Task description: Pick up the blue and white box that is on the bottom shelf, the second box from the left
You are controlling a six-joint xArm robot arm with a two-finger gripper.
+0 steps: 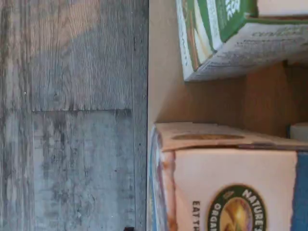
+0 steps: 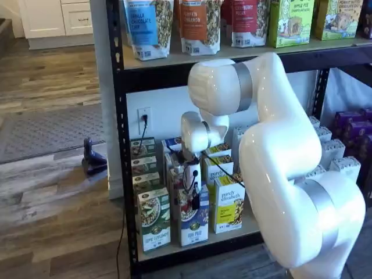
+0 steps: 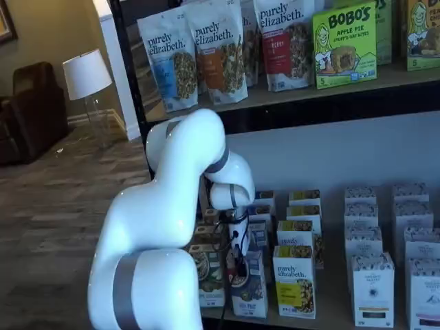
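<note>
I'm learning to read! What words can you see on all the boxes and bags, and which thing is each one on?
"purely elizabeth." on the granola bags.
"BOBO'S APPLE PIE" on the green box.
"purely elizabeth" on the yellow and white box.
"NATURE'S" on the blue and white box.
The green and white box and small print everywhere: too blurred to read.

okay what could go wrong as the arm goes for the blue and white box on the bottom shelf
The blue and white box stands close between the green and white carton and the yellow carton; wide fingers may nudge one over. A cable hangs by the fingers and might snag a box top.
</note>
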